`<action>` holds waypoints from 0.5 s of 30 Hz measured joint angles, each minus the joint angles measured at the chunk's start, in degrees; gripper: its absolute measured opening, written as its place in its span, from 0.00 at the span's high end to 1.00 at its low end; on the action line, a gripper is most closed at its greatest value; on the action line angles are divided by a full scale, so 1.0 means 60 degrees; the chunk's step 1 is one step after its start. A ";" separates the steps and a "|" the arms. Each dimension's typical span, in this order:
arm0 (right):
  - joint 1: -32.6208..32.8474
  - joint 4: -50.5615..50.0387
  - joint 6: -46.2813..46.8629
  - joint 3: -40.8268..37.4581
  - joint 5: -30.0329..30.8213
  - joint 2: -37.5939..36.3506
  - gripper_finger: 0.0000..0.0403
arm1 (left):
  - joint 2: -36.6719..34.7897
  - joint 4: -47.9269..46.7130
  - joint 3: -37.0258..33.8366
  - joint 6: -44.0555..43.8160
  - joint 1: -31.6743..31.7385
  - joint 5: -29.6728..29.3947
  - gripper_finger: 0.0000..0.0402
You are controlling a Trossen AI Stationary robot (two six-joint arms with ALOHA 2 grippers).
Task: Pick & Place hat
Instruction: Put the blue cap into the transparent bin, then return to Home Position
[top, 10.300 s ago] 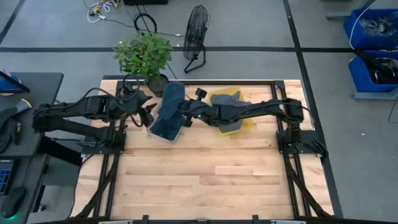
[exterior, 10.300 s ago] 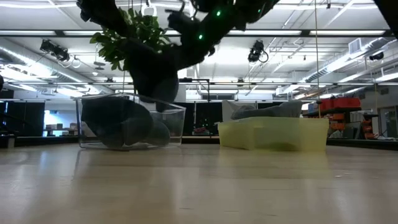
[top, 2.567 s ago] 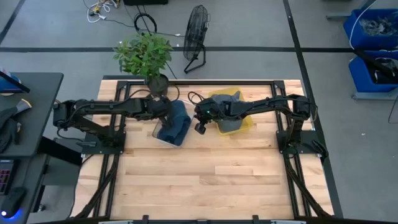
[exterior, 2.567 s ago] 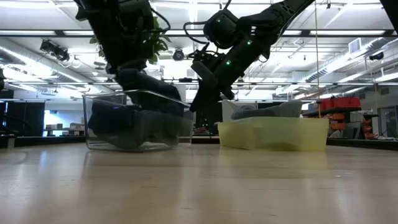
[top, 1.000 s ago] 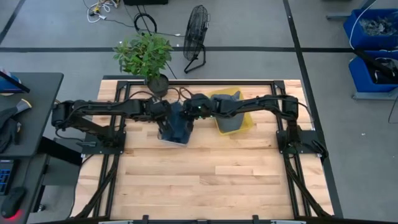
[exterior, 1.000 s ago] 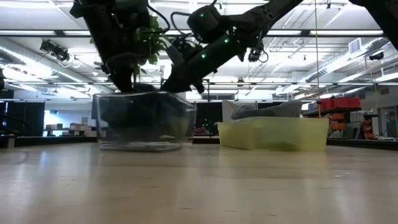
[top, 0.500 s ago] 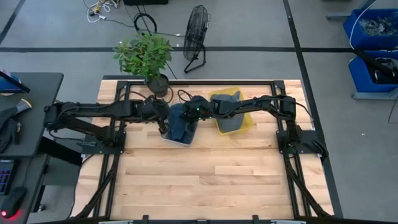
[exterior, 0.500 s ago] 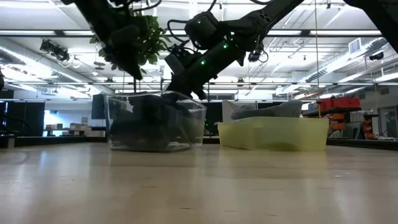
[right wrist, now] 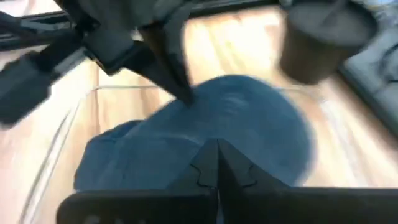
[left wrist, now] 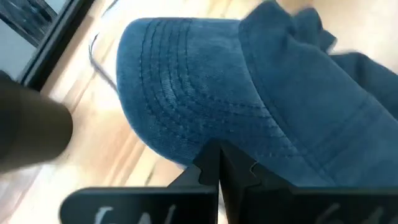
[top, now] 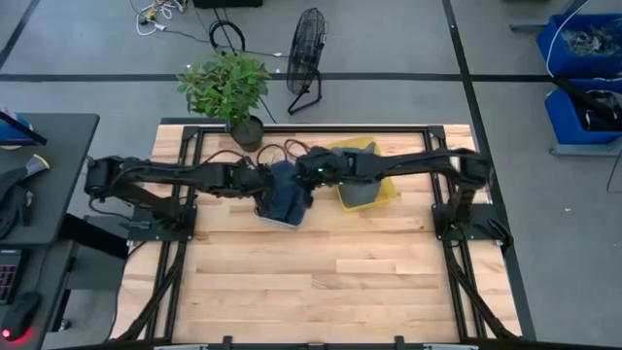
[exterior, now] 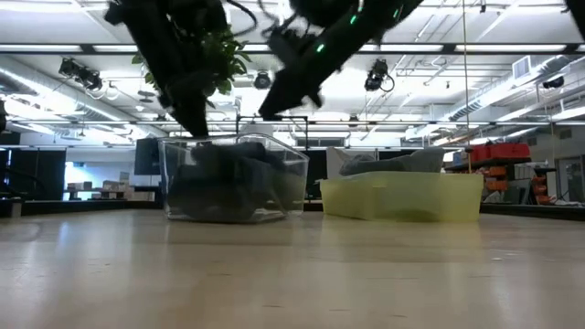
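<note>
Can't make out any readable text, labels, brand names or numbers on anything in these shots, honestly.

right wrist view blurred — blue hat (right wrist: pixel 205 134) edges smeared, clear bin (exterior: pixel 236 178) hazy.

Ceiling strip lights (exterior: pixel 512 55) glare bright behind the table (exterior: pixel 292 274), leaving both arms as black silhouettes against them, while the overhead picture is evenly lit and the right wrist picture is smeared with blur.

Hat (top: pixel 287 191) in bin (top: pixel 275 216); 2nd bin (top: pixel 386 191) just right.
</note>
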 joint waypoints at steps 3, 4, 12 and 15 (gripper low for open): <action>0.0216 -0.1806 -0.0113 0.0021 0.0747 -0.0897 1.00 | -0.0813 -0.0168 -0.0032 -0.0005 -0.0252 -0.0054 0.99; 0.0307 -0.2354 -0.0131 0.0014 0.0952 -0.1178 1.00 | -0.1188 -0.0314 -0.0032 -0.0007 -0.0331 -0.0145 0.99; 0.1327 -0.4820 -0.0056 -0.0429 0.2518 -0.3834 1.00 | -0.4537 -0.1111 -0.0017 -0.0219 -0.1174 -0.1786 0.99; 0.1775 -0.4319 -0.0004 -0.1471 0.2806 -0.5072 1.00 | -0.5754 -0.1135 -0.0211 -0.0243 -0.1624 -0.2247 0.99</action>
